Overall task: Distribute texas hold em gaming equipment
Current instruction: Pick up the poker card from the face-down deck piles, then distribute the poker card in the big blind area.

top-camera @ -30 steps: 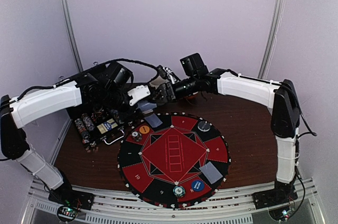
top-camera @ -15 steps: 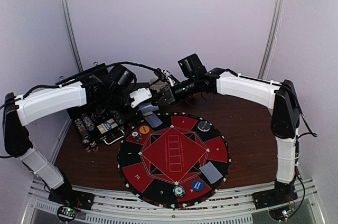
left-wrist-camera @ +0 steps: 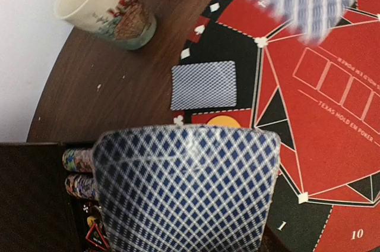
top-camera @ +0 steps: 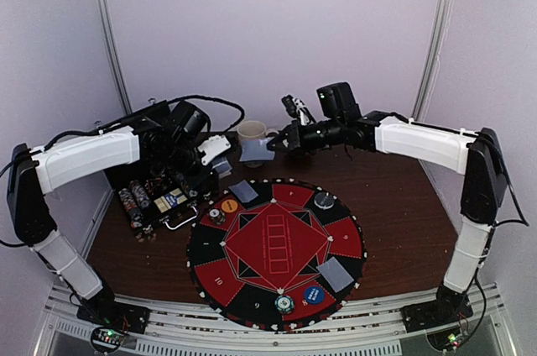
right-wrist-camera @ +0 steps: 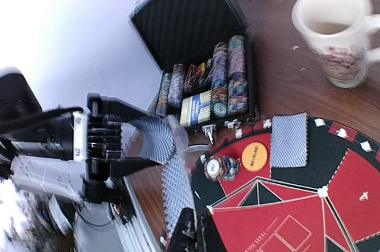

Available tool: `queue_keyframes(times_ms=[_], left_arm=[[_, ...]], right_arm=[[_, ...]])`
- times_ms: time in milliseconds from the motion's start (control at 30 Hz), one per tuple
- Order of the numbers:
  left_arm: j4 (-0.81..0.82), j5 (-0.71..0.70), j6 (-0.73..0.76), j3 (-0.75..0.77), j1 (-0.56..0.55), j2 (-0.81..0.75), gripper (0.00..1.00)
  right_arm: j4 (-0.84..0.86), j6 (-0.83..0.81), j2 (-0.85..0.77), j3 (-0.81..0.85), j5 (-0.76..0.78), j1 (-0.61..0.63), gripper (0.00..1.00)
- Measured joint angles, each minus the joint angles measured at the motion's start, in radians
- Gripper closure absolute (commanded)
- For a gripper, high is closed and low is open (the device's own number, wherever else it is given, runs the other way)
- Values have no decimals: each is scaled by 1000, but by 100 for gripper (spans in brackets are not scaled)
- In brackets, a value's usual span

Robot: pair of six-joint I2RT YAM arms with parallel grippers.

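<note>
Top external view vs a second ago: the right gripper (right-wrist-camera: 195, 233), then open and nosed up against the deck (left-wrist-camera: 184, 198) at the left gripper (top-camera: 218, 159), is now pinched shut on a single card (right-wrist-camera: 174, 191). It has swung back to the right, and that card hangs near the far edge of the tabletop (top-camera: 394, 205), just beside the mug (top-camera: 252, 132). The left gripper has barely shifted; its jaws stay clamped on the deck, which bows in the grip above the far-left rim of the mat (top-camera: 252, 243). Nothing on the mat has moved. One dealt card (top-camera: 244, 191) lies face down at the far-left rim and a second dealt card (top-camera: 337, 274) at the near-right rim. The orange disc (top-camera: 229, 205) sits just beside the first, the dark disc (top-camera: 324, 199) at the far-right rim and the blue disc (top-camera: 312, 295) at the near rim. One striped chip stack (top-camera: 216, 216) is next to the orange disc, and another chip stack (top-camera: 284, 304) is at the near rim beside the blue one. Writing: left wrist view reads "TEXAS HOLD EM POKER" on the mat's red centre, plus "1" and "10" on rim segments. Right wrist view reads "BIG BLIND" on the orange disc. Card backs are blue-white lattice with no text, and the mug print is too blurred to read. The case (right-wrist-camera: 190, 20) stands open at the tabletop's left edge with rows of chips inside.
</note>
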Motion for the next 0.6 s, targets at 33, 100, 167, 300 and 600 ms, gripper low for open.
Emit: queue_keyframes(times_ms=[33, 100, 167, 300, 600], left_arm=[[0, -6, -11, 0, 10, 2, 53], [2, -23, -40, -1, 32, 4, 53], [3, -40, -62, -2, 45, 4, 53], [3, -73, -100, -3, 50, 4, 52], [3, -100, -127, -17, 50, 3, 52]], right_arm=[[92, 73, -40, -82, 15, -16, 100], [251, 205, -84, -207, 58, -37, 100], [392, 335, -72, -284, 119, -45, 100], [566, 513, 41, -334, 270, 1, 100], [680, 734, 290, -272, 542, 124, 100]])
